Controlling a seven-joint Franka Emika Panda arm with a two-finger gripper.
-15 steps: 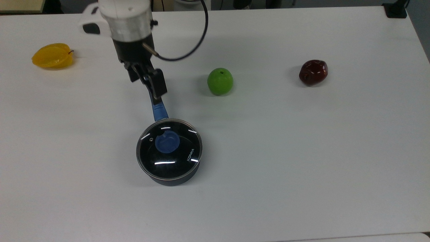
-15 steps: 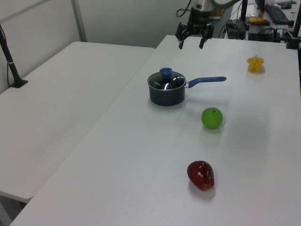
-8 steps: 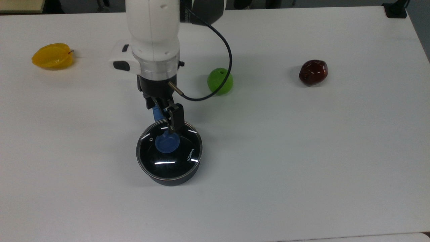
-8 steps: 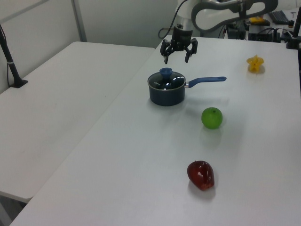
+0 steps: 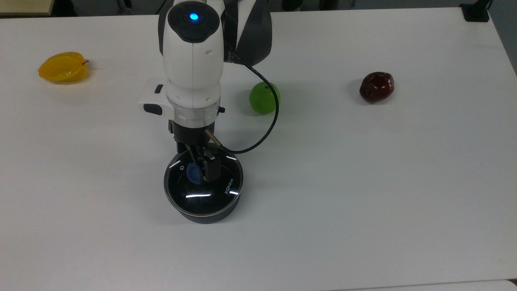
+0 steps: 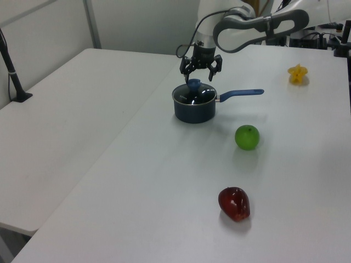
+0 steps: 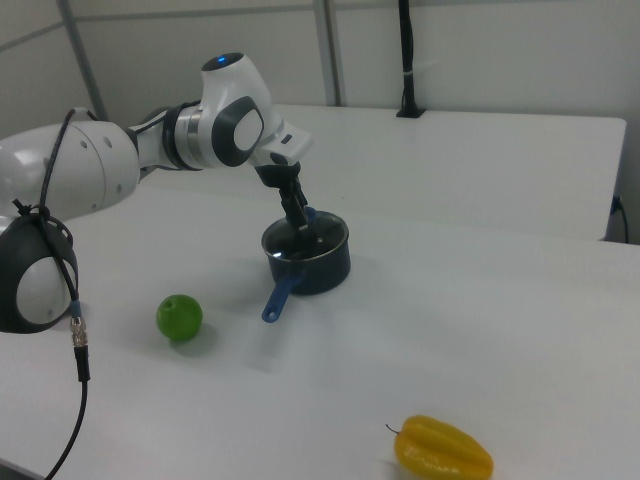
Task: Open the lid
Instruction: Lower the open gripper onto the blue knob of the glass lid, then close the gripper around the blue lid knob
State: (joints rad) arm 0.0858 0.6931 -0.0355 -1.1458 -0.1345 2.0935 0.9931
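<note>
One grip point is offered: the blue knob (image 6: 193, 84), between the spread jaws of the gripper (image 6: 201, 69); the lid (image 5: 203, 182) is judged rigid, slick, breakable (glass).

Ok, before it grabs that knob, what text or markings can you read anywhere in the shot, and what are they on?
"KONKA": white print on the glass of the lid, near its rim on the top view's right, on the saucepan.
No other words, numbers or signs are readable.
</note>
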